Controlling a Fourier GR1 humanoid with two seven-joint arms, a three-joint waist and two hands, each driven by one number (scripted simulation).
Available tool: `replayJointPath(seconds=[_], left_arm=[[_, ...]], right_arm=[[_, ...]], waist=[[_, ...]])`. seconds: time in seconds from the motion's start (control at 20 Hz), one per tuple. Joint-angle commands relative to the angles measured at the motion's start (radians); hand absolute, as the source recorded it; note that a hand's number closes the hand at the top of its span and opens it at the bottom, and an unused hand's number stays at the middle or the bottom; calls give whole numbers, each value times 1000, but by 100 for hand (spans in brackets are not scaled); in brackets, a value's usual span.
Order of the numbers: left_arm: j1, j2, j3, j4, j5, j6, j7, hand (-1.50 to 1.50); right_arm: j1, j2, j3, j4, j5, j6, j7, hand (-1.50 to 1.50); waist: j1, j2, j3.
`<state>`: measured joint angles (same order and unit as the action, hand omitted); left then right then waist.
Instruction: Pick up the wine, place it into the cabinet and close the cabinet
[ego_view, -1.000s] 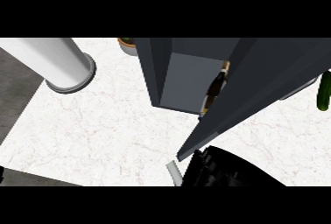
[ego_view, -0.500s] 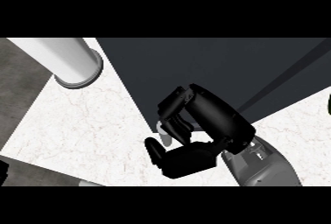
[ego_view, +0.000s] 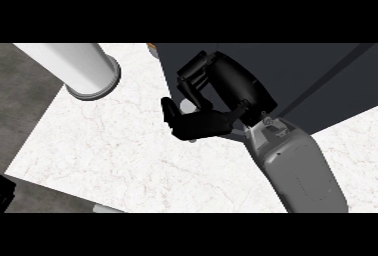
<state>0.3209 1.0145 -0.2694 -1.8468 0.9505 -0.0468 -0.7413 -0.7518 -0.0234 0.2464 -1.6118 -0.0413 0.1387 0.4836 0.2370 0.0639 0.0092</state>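
Note:
The dark grey cabinet (ego_view: 310, 70) fills the upper right of the head view, and only its flat dark front shows. No wine bottle shows anywhere. My right hand (ego_view: 221, 95) lies against the cabinet's left part, the back of the hand facing me. Its fingers (ego_view: 193, 76) are loosely bent at the cabinet's left edge and the thumb (ego_view: 174, 114) sticks out over the counter, with the cabinet door's light grey handle between them. The grey forearm (ego_view: 295, 165) comes in from the lower right. A small black shape (ego_view: 4, 192) at the lower left edge may be my left hand.
A white cylinder (ego_view: 85, 67) stands on the white marble counter (ego_view: 125, 150) at the upper left. The counter's left edge runs diagonally, with dark floor (ego_view: 22, 100) beyond it.
A second ago the cabinet door stood open with the bottle visible inside. Now a closed dark front shows, and my right hand has risen from the lower edge up against the cabinet.

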Motion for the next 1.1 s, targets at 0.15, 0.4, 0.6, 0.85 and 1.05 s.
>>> replayJointPath(seconds=[0.15,0.4,0.6,0.85,1.05], left_arm=[[-22,-12,-7,5,5,3,14,150],[-17,-21,1,37,3,5,4,150],[-19,-23,0,34,3,9,10,150],[-21,-32,-1,44,1,18,9,150],[-32,-38,-1,50,-4,18,7,150]], right_arm=[[-157,23,-144,224,-32,-101,-7,150],[-136,-12,-167,286,-32,-86,-21,150],[-114,-32,-180,323,-44,-56,-61,150],[-98,-58,-197,346,-63,-8,-127,150],[-92,-68,-196,374,-69,25,-170,150]], waist=[[-3,16,-14],[-15,23,-15],[-36,20,-12],[-49,23,-11],[-63,25,-12]])
